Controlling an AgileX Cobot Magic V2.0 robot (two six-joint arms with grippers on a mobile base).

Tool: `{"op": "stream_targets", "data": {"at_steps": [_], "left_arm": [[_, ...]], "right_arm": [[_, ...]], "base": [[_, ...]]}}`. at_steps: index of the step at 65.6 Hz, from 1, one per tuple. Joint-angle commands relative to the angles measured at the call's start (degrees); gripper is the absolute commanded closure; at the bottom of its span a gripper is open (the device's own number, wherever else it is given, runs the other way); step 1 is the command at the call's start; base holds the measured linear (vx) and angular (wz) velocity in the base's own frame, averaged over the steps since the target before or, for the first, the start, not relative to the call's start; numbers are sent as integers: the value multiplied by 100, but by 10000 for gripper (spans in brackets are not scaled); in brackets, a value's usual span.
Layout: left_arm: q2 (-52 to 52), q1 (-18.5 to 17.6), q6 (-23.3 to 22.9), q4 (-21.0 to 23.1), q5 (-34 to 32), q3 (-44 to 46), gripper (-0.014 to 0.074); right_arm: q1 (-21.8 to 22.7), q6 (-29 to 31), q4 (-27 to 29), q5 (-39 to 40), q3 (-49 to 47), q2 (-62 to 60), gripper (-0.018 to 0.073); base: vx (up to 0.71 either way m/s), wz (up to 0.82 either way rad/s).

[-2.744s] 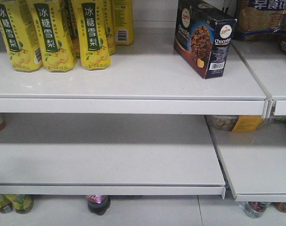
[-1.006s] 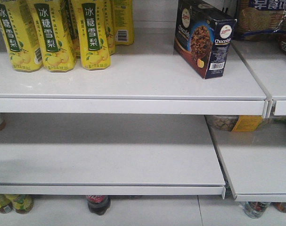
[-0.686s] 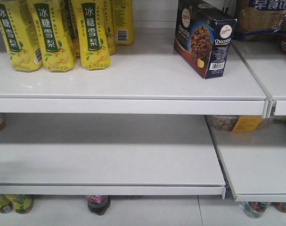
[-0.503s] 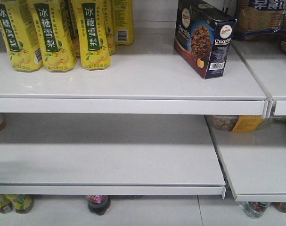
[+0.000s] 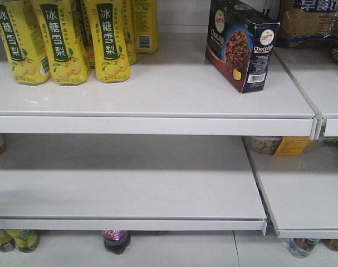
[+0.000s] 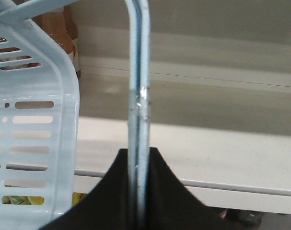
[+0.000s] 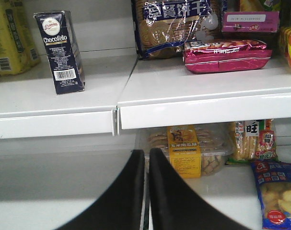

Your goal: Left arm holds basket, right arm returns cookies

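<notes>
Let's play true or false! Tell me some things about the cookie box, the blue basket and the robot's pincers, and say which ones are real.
1. The dark navy cookie carton stands upright on the upper white shelf. True.
2. The right pincer is gripping the cookie carton. False: it is shut on nothing, and the carton stands apart on the shelf.
3. The left pincer is clamped on the light blue hoop handle of the light blue slotted plastic basket. True.
4. The tall yellow drink cartons stand to the right of the cookie carton in the front view. False: they stand to its left.
5. The cookie carton lies inside the basket. False: it is on the shelf.
</notes>
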State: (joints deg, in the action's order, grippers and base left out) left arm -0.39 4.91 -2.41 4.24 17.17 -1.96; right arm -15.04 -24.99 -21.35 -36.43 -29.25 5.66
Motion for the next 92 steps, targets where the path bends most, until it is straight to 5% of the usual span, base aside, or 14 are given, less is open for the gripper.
{"op": "stream_targets", "data": {"at_steps": [1,26,48,57,80,92], "left_arm": [[-103,-30,124,-72,-585,175,596],[-103,-30,124,-72,-585,175,596],[-103,-30,124,-72,-585,175,596],[-103,-30,124,-72,-585,175,596],[-103,-30,124,-72,-585,175,596],[-103,-30,124,-72,-585,175,596]], "right_arm": [[27,56,-102,391,-139,94,566],[148,101,-193,759,-139,94,566],[1908,2171,1804,1379,305,98,566],[2305,2369,2336,2193,938,98,566],[2377,2362,2319,4302,2565,-84,566],[2377,2362,2319,4510,3166,-655,566]], "base": [[0,0],[0,0],[0,0],[0,0],[0,0],[0,0]]}}
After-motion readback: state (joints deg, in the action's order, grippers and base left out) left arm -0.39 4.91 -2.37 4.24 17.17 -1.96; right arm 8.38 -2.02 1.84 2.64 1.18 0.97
